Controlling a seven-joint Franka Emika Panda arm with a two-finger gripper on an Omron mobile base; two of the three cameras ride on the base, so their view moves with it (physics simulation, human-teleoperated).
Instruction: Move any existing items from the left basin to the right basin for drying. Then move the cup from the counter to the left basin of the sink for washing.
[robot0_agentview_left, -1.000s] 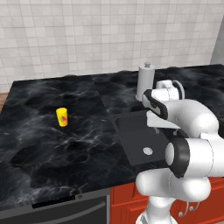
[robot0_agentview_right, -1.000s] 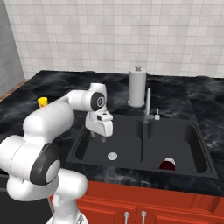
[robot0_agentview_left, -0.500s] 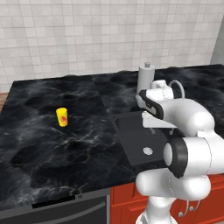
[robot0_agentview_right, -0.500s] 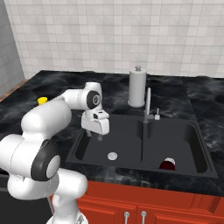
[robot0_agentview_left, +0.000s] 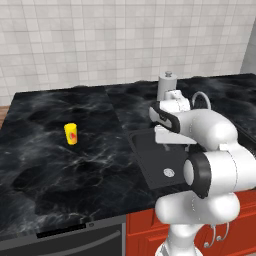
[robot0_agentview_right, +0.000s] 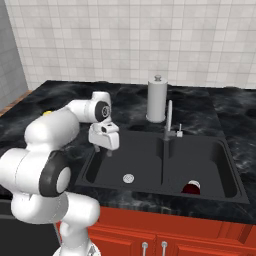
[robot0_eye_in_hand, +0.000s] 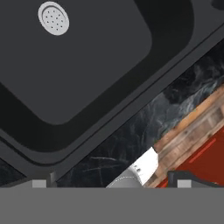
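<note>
The yellow cup (robot0_agentview_left: 71, 133) with its red mark stands upright on the black marble counter (robot0_agentview_left: 60, 170), far to the left of the sink. The dark red bowl (robot0_agentview_right: 191, 188) lies in the right basin (robot0_agentview_right: 212, 162), near its front wall. The left basin (robot0_agentview_right: 112, 167) holds nothing but its silver drain (robot0_agentview_right: 128, 177). My gripper (robot0_agentview_right: 103, 148) hangs open over the left basin's left rim, with nothing between its fingers. In the hand view the gripper (robot0_eye_in_hand: 111, 183) looks down on the left basin (robot0_eye_in_hand: 87, 65), its drain (robot0_eye_in_hand: 53, 18) and a strip of counter.
A curved silver faucet (robot0_agentview_right: 168, 121) rises behind the divider between the basins. A tall paper towel roll (robot0_agentview_right: 157, 99) stands behind the faucet. Red cabinet fronts (robot0_agentview_right: 150, 235) run below the counter, and a tiled wall closes the back.
My hand has drifted left and slightly up, from over the left basin's middle toward its left rim. The bowl and the cup have stayed put.
</note>
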